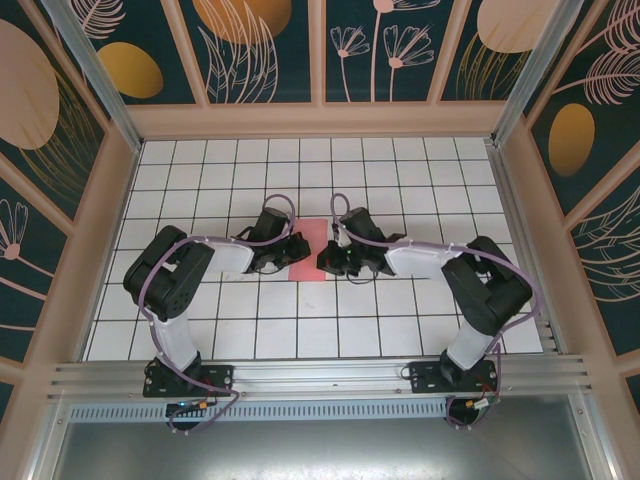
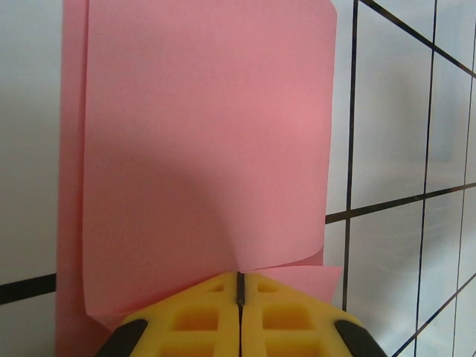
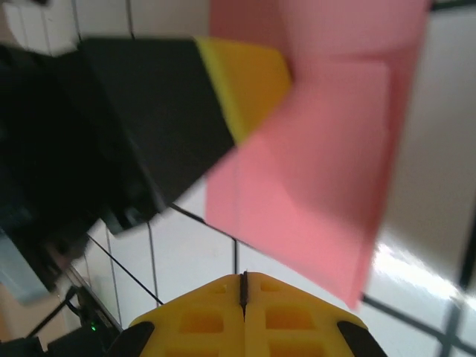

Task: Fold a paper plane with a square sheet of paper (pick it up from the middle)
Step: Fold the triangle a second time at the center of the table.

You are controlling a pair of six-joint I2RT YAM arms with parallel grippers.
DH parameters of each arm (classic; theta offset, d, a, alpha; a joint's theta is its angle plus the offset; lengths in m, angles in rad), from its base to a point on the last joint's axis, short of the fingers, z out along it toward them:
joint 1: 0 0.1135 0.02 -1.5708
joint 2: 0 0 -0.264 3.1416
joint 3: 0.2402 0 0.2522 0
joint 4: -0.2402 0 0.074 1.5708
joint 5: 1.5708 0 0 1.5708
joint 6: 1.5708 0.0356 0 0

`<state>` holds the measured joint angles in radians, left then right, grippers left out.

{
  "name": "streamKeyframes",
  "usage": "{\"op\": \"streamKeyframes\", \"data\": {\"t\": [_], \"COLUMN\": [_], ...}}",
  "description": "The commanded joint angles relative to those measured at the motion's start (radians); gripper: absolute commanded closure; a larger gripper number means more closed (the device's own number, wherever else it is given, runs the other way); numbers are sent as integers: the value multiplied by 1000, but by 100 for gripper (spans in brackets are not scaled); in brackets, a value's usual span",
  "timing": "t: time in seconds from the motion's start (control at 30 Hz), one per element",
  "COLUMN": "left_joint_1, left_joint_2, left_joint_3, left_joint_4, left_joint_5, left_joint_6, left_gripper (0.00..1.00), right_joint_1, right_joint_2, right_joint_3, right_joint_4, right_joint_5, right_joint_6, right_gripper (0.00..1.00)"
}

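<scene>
The square sheet of paper [image 1: 311, 250] is salmon pink and lies on the white grid tiles between my two grippers. It is folded over on itself. In the left wrist view its upper layer [image 2: 208, 134] curls up from the lower layer, and my left gripper [image 2: 240, 277] is shut on that layer's near edge. My left gripper [image 1: 296, 252] sits at the sheet's left side. My right gripper [image 1: 326, 262] is at the sheet's right side, and in its own view [image 3: 243, 277] it is shut on nothing, just short of the paper [image 3: 320, 149]. No paper plane shape is in view.
The left gripper's yellow and black finger [image 3: 245, 82] rests on the paper's left edge in the right wrist view. Dark teal walls [image 1: 320, 120] enclose the tiled table on three sides. A metal rail [image 1: 320, 375] with both arm bases runs along the near edge.
</scene>
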<state>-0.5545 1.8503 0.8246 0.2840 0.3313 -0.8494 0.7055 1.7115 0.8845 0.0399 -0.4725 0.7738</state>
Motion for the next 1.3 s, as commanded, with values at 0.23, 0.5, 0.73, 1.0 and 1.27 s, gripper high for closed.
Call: {"op": "streamKeyframes", "data": {"t": [0.23,0.5,0.73,1.0,1.27], "left_joint_1": [8,7,5,-8,-5], "left_joint_2": [-7,-112,-142,-55,-5], "left_joint_3": [4,43,-15,-42,-25], "left_joint_4": [-59,-106,-19,24,-96], "left_joint_5": [-11,55,127,113,-60], "left_joint_6": [11,38,-14,-42,-11], "left_gripper": [89,73,82,86,88], "right_joint_1": [-11,-8,-9,-9,-8], "right_joint_2": [153,159,164,178,188], "right_joint_3": [14,-26,-13,-16,-18], "right_joint_4": [-34,-19,-33,-33,-52], "right_joint_5": [31,31,38,38,54], "right_joint_6": [18,24,18,19,11], "right_gripper": [97,98,98,99,99]}}
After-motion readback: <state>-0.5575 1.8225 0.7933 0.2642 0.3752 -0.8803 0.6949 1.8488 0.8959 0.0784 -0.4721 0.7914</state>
